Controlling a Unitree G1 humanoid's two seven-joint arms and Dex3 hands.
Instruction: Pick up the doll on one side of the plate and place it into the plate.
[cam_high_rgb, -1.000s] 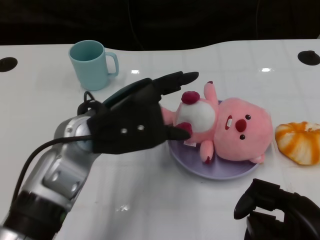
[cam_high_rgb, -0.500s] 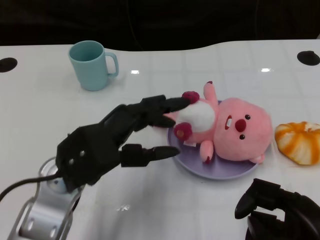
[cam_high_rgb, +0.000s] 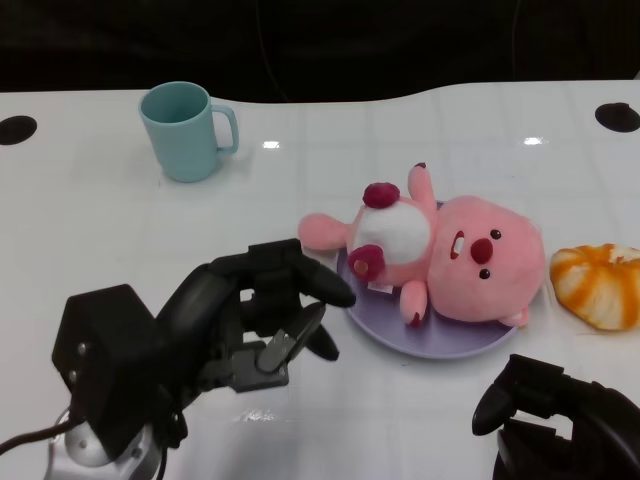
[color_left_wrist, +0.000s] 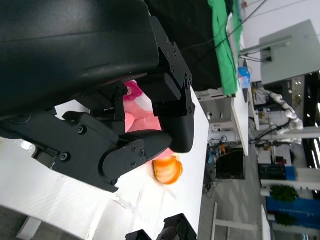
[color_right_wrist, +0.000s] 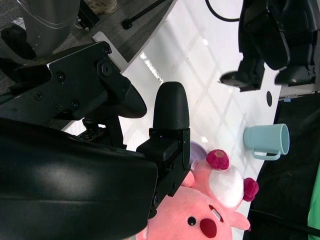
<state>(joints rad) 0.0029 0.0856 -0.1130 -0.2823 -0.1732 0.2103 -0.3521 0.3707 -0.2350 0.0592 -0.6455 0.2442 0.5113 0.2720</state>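
Note:
A pink plush doll (cam_high_rgb: 450, 250) with a white belly lies on its back in the lilac plate (cam_high_rgb: 450, 345), its tail hanging over the plate's left rim. My left hand (cam_high_rgb: 250, 320) is held above the table to the left of the plate, apart from the doll, fingers curled in and holding nothing. My right hand (cam_high_rgb: 560, 420) rests at the near right edge, fingers curled, nothing in it. The left wrist view shows a sliver of the doll (color_left_wrist: 135, 112) past bent fingers (color_left_wrist: 172, 127). In the right wrist view the doll (color_right_wrist: 200, 210) lies beyond that hand's fingers (color_right_wrist: 170, 110).
A light blue mug (cam_high_rgb: 185, 130) stands at the back left, also in the right wrist view as a mug (color_right_wrist: 267, 140). An orange-and-white bun-like item (cam_high_rgb: 598, 285) lies right of the plate. Black round marks sit at the far table corners.
My left hand drew back toward me and left, and curled its fingers. The doll stays in the plate. The right hand has not moved.

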